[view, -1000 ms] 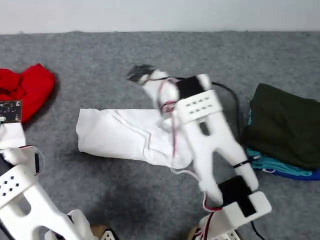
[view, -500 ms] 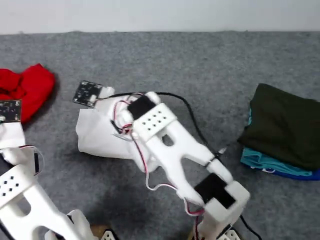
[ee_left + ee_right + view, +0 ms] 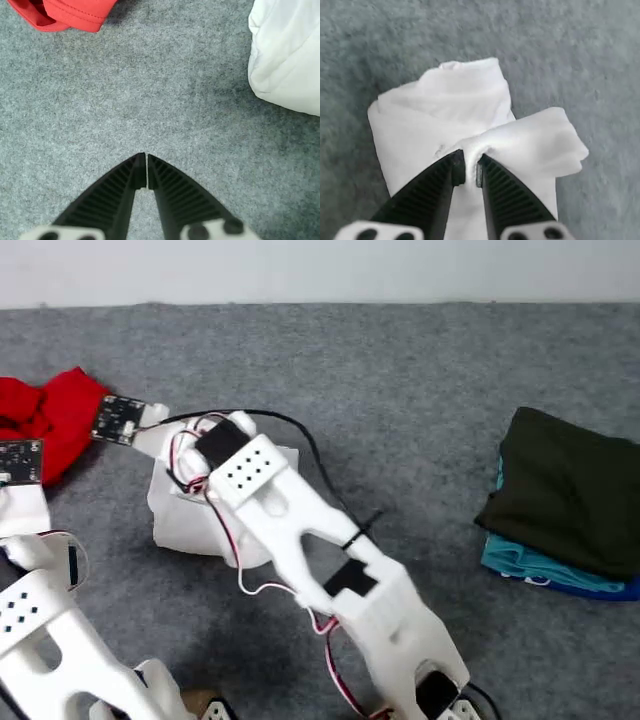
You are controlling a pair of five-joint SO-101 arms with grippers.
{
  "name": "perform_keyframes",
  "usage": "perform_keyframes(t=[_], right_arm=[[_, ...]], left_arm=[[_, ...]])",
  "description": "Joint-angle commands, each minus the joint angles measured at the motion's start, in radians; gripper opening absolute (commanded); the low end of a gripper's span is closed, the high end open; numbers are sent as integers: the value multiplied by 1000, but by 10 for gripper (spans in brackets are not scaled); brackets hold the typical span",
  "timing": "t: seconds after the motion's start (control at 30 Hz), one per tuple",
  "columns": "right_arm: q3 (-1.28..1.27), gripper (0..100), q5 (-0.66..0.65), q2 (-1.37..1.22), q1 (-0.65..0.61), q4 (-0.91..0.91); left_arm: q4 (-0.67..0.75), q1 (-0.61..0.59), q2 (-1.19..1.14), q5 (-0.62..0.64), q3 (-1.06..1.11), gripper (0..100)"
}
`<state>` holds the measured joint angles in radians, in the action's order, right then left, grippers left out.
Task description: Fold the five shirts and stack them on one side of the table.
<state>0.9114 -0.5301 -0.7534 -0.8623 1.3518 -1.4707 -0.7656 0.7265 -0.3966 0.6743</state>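
1. High view: The right arm (image 3: 300, 530) stretches from the lower centre of the frame up to a bunched white shirt (image 3: 175, 518) at left centre of the grey surface (image 3: 400, 370). A red shirt (image 3: 62, 412) lies crumpled at the upper left edge, near the white one but apart from it. At the right edge sits a stack, with a dark shirt (image 3: 570, 490) folded on top of a teal shirt (image 3: 518, 558) and a blue shirt (image 3: 595, 589). The left arm (image 3: 45, 635) stands in the lower left corner.
2. Left wrist view: The left hand (image 3: 146, 162) hangs over bare surface (image 3: 125, 90), its fingers together with nothing between them. The red shirt (image 3: 60, 12) shows in the upper left corner. The rounded edge of the white shirt (image 3: 285, 55) shows at the upper right.
3. Right wrist view: The right hand (image 3: 467, 167) is clamped on a raised pinch of the white shirt (image 3: 450, 115) at the centre of the frame. The cloth is gathered into two thick folds, one toward the upper left and one toward the right, and rests on the surface (image 3: 570, 50).
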Motion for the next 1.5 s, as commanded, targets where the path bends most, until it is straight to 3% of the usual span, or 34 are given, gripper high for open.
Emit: perform_keyframes(t=[0.0, 0.13, 0.3, 0.4, 0.57, 0.73, 0.87, 1.0, 1.2, 1.33, 1.47], right_arm=[[212, 76, 9, -70, -28, 45], [381, 232, 58, -165, -35, 65], [526, 275, 126, -197, -31, 154], [555, 207, 106, -197, 1, 275], [555, 2, -31, -203, 90, 418], [511, 9, -44, -203, 217, 441], [423, 9, -44, -211, 246, 440], [356, 9, -44, -249, 174, 412], [362, 9, -43, -346, -31, 317], [508, 9, -40, -343, -154, 335], [700, 9, -40, -312, -177, 421]], left_arm=[[2, 6, 17, -6, -36, 15], [3, 18, 20, -6, -15, 15], [0, 83, 23, -6, 22, 15], [3, 89, 23, 6, 13, 15], [0, 84, 25, 43, -19, 15], [-5, 3, 25, 43, -64, 15], [-5, -98, 25, 43, -102, 15], [2, -187, 25, 40, -119, 15], [2, -285, 25, 37, -119, 15], [2, -347, 25, 35, -119, 15], [2, -371, 23, 35, -116, 15]])
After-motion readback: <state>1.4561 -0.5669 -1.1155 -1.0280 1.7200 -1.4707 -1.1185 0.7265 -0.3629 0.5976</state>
